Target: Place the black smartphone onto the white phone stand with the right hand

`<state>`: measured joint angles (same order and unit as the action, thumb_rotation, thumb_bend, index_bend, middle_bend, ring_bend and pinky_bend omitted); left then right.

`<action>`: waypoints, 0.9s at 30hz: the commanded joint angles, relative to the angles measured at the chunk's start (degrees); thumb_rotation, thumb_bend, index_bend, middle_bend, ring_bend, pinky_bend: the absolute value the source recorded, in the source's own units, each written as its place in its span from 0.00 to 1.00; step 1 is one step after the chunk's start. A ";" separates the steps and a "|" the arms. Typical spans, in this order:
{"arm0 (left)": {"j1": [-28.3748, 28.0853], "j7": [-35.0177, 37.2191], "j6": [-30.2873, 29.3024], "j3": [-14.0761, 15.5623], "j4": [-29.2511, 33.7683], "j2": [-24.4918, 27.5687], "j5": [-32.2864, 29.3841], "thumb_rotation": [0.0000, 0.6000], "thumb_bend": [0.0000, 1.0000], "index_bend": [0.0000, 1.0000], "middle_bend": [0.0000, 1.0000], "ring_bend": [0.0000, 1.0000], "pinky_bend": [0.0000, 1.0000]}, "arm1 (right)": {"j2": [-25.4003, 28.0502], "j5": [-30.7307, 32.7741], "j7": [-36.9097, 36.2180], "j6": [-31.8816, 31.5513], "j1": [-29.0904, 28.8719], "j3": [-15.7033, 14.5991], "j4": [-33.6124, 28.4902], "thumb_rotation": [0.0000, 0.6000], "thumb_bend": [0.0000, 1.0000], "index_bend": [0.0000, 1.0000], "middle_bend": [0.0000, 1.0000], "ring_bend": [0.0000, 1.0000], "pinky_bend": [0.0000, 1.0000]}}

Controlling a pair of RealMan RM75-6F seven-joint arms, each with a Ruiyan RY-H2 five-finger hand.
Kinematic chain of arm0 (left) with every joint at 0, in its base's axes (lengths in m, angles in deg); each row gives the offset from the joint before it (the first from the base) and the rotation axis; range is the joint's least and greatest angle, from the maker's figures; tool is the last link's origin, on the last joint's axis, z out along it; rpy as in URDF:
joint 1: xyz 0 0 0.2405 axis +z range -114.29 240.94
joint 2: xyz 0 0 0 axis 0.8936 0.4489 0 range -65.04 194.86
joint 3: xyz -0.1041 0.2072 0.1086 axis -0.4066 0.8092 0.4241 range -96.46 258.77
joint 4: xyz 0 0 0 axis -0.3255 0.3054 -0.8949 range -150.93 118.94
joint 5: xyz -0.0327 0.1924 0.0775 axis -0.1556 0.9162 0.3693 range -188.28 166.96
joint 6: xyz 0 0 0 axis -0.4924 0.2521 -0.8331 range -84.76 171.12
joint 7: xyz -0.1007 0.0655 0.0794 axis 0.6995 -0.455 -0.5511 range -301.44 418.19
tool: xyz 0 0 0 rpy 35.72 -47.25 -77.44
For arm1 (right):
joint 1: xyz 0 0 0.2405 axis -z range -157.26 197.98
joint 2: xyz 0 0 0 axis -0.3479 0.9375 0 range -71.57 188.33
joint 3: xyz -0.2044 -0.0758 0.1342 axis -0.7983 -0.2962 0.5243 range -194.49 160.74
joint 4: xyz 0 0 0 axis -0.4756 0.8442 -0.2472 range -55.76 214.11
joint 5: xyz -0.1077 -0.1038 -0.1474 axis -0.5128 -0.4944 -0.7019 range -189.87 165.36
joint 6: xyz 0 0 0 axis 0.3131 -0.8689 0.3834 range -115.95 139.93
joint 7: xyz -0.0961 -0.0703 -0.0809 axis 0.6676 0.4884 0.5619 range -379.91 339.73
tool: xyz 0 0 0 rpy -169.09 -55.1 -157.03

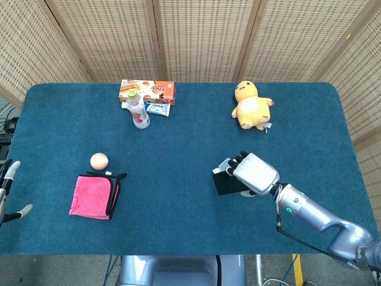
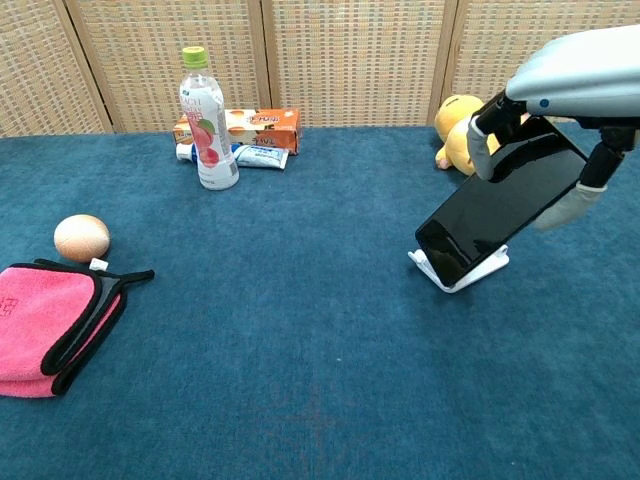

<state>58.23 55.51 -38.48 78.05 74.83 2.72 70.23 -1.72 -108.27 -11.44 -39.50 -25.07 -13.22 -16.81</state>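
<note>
My right hand [image 1: 255, 173] [image 2: 560, 100] grips the black smartphone [image 2: 497, 205] [image 1: 226, 183] by its upper end, holding it tilted with the screen facing the chest camera. The phone's lower end hangs right over the white phone stand [image 2: 462, 277] [image 1: 221, 168], whose base lip shows beneath it; the stand's back is hidden behind the phone. Whether the phone touches the stand I cannot tell. Only a bit of my left hand [image 1: 8, 189] shows at the left edge of the head view, off the table, with its fingers apart and nothing in them.
A yellow plush toy [image 1: 252, 106] [image 2: 465, 125] lies behind the stand. At the back left stand a bottle [image 2: 208, 120] and an orange box [image 2: 256, 127]. An egg [image 2: 81, 237] and a pink cloth [image 2: 45, 323] lie at the left on the blue table [image 2: 300, 350].
</note>
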 commanded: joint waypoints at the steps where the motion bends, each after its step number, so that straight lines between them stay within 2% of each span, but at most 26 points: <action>1: -0.37 -0.59 0.71 -0.44 0.10 -0.19 -1.01 1.00 0.00 0.00 0.00 0.00 0.00 | -0.19 0.21 2.99 2.52 -1.70 0.47 1.55 1.00 0.47 0.43 0.48 0.43 0.36; 13: -1.12 -3.26 1.96 -0.94 1.24 -0.56 -3.06 1.00 0.00 0.00 0.00 0.00 0.00 | -1.55 -2.44 9.17 3.70 -3.73 -0.09 6.56 1.00 0.47 0.43 0.48 0.43 0.36; 27: -1.10 -3.24 1.69 -0.59 1.15 -0.59 -2.51 1.00 0.00 0.00 0.00 0.00 0.00 | -3.21 -4.23 13.20 3.62 -4.15 -1.23 7.80 1.00 0.47 0.43 0.47 0.43 0.36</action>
<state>57.13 52.27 -36.79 77.47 75.98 2.14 67.73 -4.62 -112.26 1.20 -35.79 -29.13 -14.43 -9.14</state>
